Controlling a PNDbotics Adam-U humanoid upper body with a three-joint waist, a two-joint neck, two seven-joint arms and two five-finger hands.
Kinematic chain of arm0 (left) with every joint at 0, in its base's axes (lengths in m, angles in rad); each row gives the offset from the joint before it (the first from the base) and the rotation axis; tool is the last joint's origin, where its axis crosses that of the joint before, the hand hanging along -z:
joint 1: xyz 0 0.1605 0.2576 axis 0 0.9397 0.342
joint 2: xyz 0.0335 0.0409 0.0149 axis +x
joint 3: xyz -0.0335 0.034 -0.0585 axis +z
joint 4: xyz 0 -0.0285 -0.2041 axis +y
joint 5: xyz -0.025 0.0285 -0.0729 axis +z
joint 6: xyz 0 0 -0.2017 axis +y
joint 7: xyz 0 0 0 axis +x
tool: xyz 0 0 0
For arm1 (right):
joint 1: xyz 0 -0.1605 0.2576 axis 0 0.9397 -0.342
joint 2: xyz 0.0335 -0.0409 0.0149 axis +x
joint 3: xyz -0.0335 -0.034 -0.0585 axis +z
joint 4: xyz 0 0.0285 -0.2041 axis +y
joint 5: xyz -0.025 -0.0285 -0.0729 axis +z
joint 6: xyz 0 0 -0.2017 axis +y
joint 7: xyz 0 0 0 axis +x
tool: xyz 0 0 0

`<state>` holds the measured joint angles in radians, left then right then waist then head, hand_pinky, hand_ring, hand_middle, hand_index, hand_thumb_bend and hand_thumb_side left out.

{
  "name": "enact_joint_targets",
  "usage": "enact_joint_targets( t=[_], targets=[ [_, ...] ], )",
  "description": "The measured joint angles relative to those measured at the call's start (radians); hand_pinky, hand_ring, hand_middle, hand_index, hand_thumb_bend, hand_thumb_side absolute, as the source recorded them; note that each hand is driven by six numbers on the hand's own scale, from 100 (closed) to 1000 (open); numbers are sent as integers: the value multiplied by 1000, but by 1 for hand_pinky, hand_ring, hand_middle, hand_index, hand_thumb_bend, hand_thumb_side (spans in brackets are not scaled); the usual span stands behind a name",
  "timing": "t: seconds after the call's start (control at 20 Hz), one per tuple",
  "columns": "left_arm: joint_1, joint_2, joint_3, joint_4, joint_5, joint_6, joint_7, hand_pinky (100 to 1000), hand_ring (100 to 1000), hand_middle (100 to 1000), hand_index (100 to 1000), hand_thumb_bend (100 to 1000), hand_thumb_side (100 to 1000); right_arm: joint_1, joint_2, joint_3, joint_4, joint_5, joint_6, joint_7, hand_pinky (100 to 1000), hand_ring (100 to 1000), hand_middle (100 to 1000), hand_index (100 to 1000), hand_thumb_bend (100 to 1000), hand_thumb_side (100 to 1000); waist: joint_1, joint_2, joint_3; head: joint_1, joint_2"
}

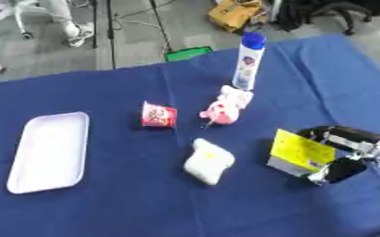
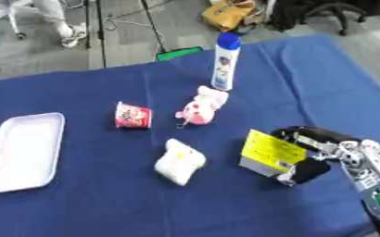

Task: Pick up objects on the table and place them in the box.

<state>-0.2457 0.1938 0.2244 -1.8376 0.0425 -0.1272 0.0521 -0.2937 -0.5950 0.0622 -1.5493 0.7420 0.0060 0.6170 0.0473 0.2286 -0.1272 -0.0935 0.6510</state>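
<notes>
Well right of the white tray (image 1: 49, 152), right hand (image 2: 311, 155) is open at the yellow box (image 2: 269, 152) resting on the surface; grip and lift straight, keep level w/ bottle (image 1: 248, 60) untouched.

Black right hand (image 2: 311, 152), silver-jointed forearm, green marking.

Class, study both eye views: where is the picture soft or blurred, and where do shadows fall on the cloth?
Left eye view: soft throughout, the label of the white bottle with blue cap unreadable; faint shadow beside the white rectangular tray. Right eye view: equally soft; dark shadow under the right hand at the yellow box; no glare on the blue tablecloth.
</notes>
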Motion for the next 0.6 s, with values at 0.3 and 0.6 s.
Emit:
enact_joint_targets(
  t=[0.3,0.6],
  targets=[
    [0,0,0,0,0,0,-1,741,775,844,866,581,793,-2,1,0,3,2,-7,-11,736,747,698,972,682,373,0,0,0,-2,0],
    [0,0,0,0,0,0,-2,740,774,845,866,578,796,-4,9,-5,2,10,3,-113,591,573,513,886,601,322,0,0,-2,-3,0]
  ],
)
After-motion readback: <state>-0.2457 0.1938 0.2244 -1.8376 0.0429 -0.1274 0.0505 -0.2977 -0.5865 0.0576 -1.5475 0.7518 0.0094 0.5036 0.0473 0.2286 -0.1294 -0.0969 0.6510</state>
